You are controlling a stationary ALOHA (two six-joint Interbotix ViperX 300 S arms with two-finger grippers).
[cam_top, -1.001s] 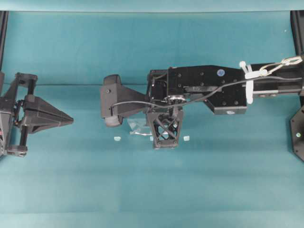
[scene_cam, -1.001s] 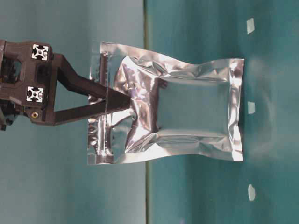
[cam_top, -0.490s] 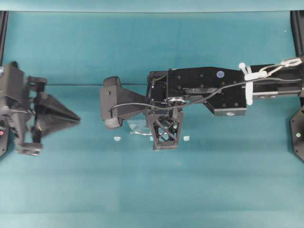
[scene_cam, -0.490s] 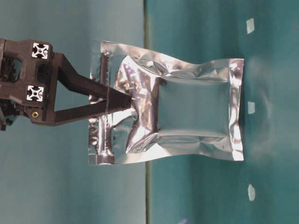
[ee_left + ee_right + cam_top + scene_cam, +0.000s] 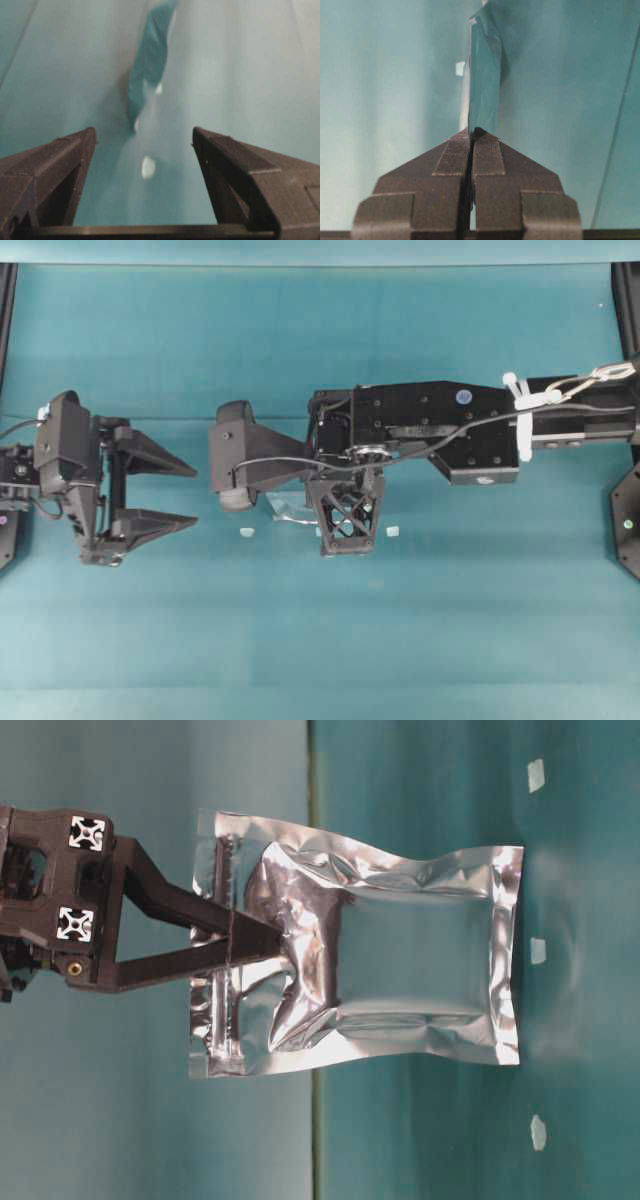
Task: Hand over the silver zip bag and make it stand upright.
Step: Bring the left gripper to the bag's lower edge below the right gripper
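Silver zip bag [image 5: 400,950] — a shiny foil pouch with crinkled reflective edges and a darker flat centre, its zip strip along one short side. In the table-level view, which appears turned on its side, the zip end is seen pinched between dark fingers and the opposite short edge lies against the teal surface [image 5: 580,1050]. In the overhead view only a thin sliver of the bag [image 5: 290,508] is seen, edge-on, near the middle of the surface and largely covered by the arm above it.

Right gripper [image 5: 471,137] — its two ribbed fingers are pressed together on the bag's edge, which is seen rising edge-on from between the tips in the right wrist view. In the overhead view the arm is seen reaching in from the right edge to the centre.

Left gripper [image 5: 192,497] — its fingers are spread wide, nothing between them. It is placed near the left edge of the surface, tips pointed toward the bag and apart from it. In the left wrist view the bag is seen ahead, blurred.

Small white markers [image 5: 246,532] — several are noted on the surface around the bag.
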